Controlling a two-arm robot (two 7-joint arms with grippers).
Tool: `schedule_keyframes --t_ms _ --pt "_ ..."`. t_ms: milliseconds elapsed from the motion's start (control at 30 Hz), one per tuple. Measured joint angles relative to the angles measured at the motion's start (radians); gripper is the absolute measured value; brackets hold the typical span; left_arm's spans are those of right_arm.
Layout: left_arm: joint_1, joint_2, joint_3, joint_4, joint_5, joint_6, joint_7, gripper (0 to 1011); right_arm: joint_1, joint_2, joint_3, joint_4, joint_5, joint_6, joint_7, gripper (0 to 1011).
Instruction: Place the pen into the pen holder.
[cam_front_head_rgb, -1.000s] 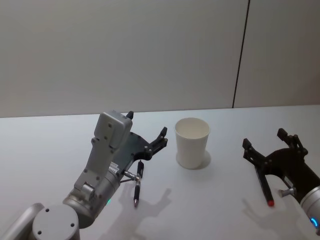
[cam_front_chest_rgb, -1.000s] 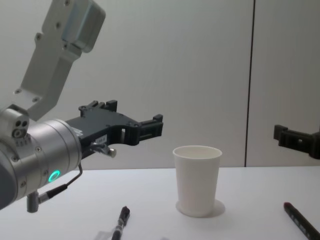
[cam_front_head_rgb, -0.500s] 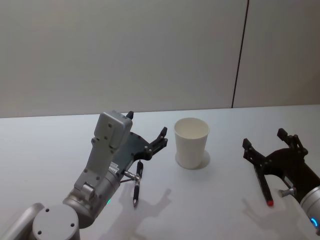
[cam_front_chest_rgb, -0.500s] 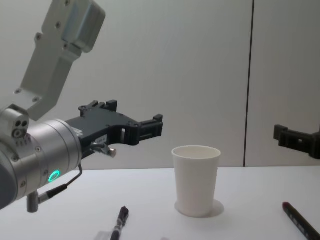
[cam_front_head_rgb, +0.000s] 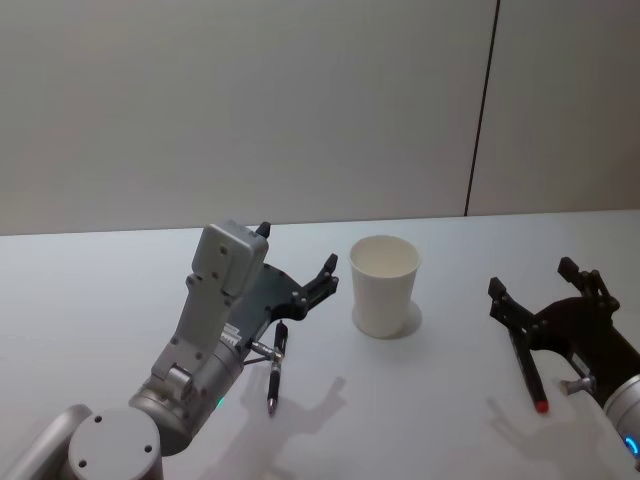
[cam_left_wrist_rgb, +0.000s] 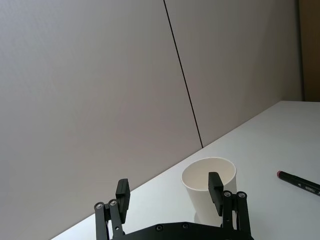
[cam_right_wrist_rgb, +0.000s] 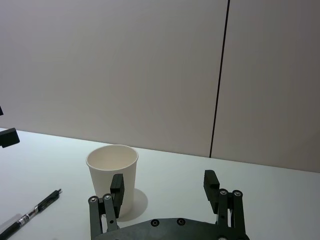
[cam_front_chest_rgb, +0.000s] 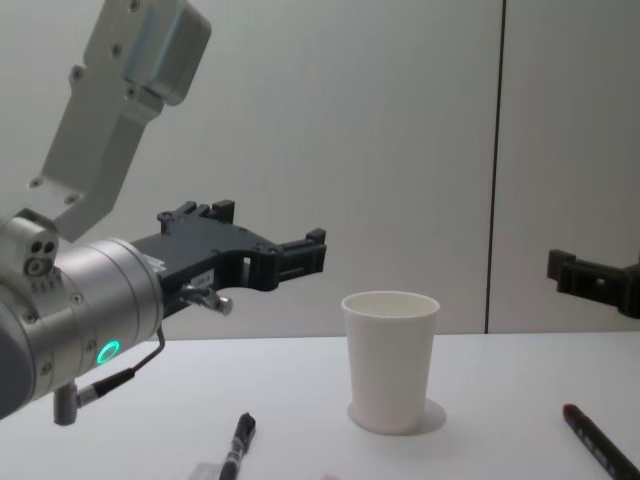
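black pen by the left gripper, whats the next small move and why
Probably lower the open left gripper toward the slim black pen: it hovers above the pen, which lies flat on the white table. The right gripper hovers open too.

The left arm (cam_front_chest_rgb: 90, 320) is built of rounded silver-grey metal links and carries a glowing green ring (cam_front_chest_rgb: 108, 351), a thin black cable (cam_front_chest_rgb: 140, 369) ending in a small plug, and a pale grey box-shaped housing (cam_front_chest_rgb: 150, 50) on a flat bracket (cam_front_chest_rgb: 85, 140) dotted with small screws. The left gripper (cam_left_wrist_rgb: 169, 186) and right gripper (cam_right_wrist_rgb: 163, 180) are matt black, each with two slim linked fingers ending in flat rectangular pads (cam_left_wrist_rgb: 215, 184) and with bright screw heads (cam_left_wrist_rgb: 227, 194) at the finger joints. A white label (cam_front_chest_rgb: 205, 277) marks the left gripper's body, and the right arm (cam_front_head_rgb: 622, 402) has the same silver-grey finish.
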Motion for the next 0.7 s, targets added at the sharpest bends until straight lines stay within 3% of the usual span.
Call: schedule_keyframes --t_ms 700 --pt "0.000 0.000 0.000 0.000 0.000 0.000 0.000 1000 0.002 -0.001 0.002 -0.006 0.011 0.013 0.008 1001"
